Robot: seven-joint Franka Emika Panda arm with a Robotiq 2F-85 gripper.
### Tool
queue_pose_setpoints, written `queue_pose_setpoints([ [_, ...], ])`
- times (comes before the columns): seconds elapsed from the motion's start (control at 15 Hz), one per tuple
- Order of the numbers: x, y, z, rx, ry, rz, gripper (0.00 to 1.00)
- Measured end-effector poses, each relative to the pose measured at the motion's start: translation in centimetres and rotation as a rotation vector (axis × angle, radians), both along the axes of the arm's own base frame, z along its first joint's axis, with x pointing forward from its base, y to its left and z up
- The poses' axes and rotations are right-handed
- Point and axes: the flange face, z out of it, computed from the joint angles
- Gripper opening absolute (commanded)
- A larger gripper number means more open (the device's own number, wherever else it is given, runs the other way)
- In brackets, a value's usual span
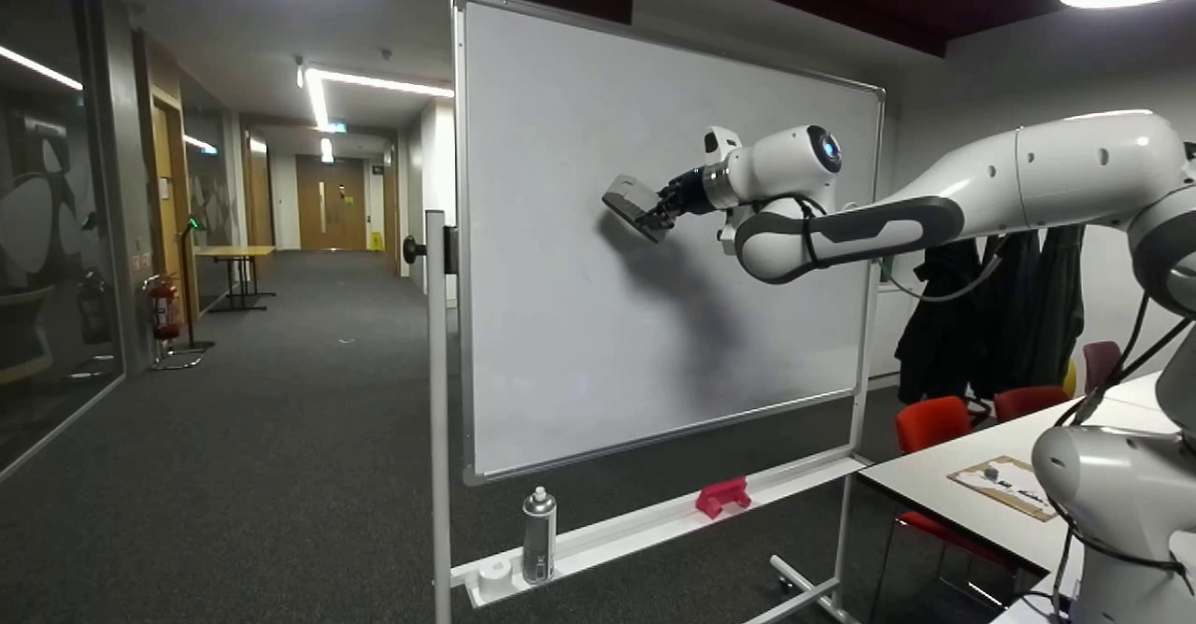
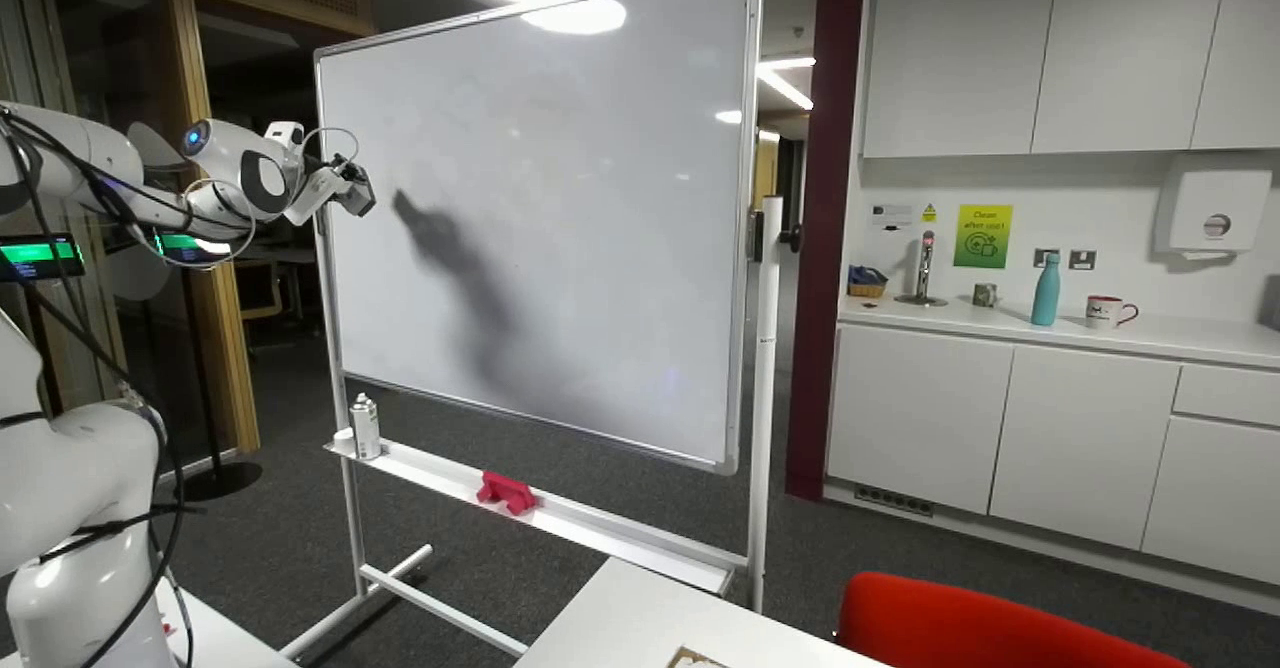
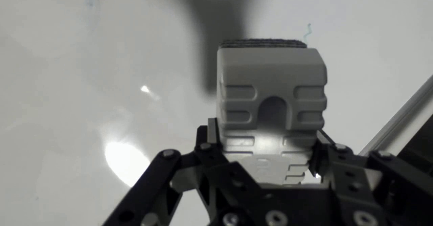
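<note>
In an exterior view, a grey ribbed plastic eraser is pinched by the black metal claw at upper centre, in front of a white silver-framed whiteboard; a red plastic bracket is seen low, right of centre. In an exterior view, the eraser is shown upper left. In the wrist view, it is clamped between black fingers, mid-frame; a thin teal squiggle is seen upper right.

Glare and soft shadow mark the whiteboard.
</note>
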Motion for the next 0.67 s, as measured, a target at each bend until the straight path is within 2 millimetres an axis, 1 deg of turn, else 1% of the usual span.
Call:
queue_pose_setpoints([
  [0.27,-0.9,-2.0,-0.2,0.155,0.104,-0.072,0.35],
  [0.47,-0.9,-3.6,-0.6,0.252,0.166,-0.113,0.35],
  [0.67,-0.8,-4.7,-1.1,0.332,0.223,-0.148,0.35],
])
